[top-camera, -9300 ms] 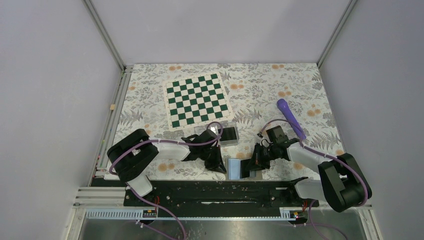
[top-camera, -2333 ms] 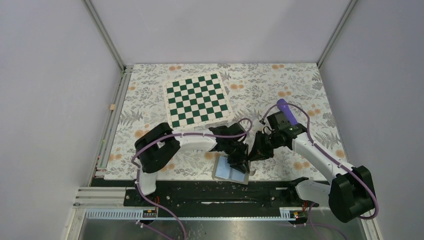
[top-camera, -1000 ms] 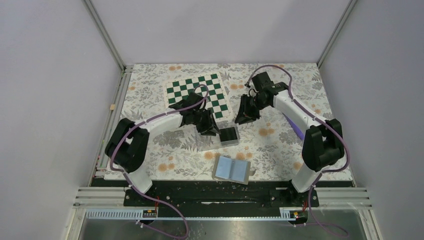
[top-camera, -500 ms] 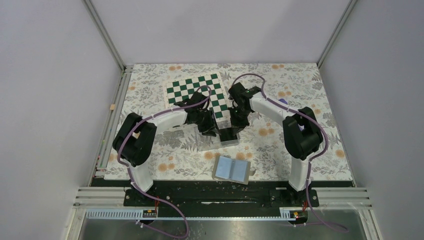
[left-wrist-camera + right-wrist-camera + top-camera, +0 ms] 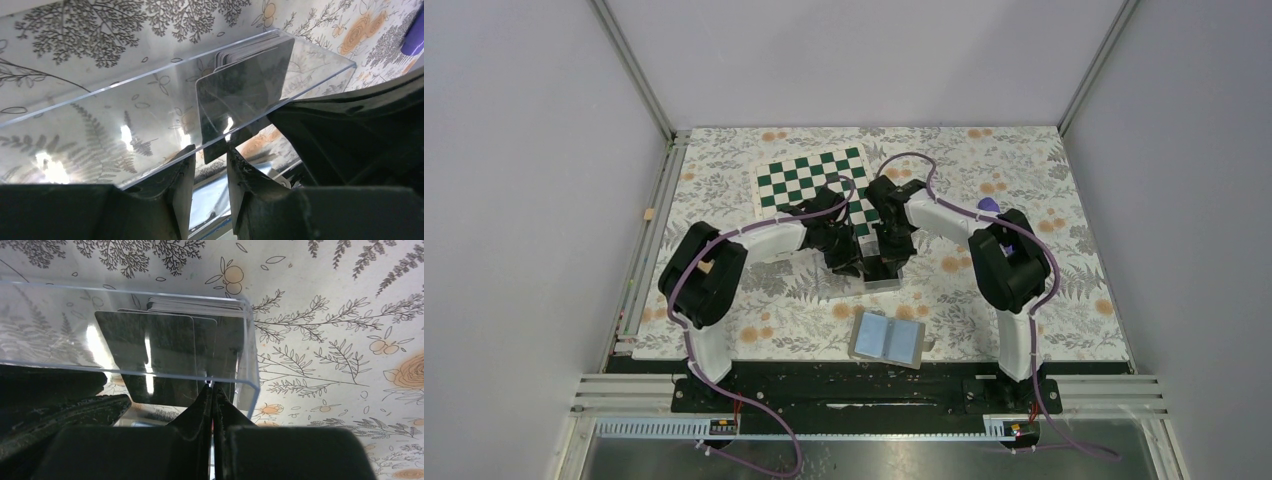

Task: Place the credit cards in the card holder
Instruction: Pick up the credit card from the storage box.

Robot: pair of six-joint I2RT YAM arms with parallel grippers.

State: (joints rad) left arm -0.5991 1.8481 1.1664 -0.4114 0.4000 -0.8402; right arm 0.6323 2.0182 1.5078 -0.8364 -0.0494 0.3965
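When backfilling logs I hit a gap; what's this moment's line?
left gripper: at card holder, grip unclear | right gripper: shut, at its rim | credit cards: standing inside

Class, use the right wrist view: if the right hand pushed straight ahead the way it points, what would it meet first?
The right hand would first meet the clear near wall of the card holder, the credit cards standing just behind it; it may already be touching.
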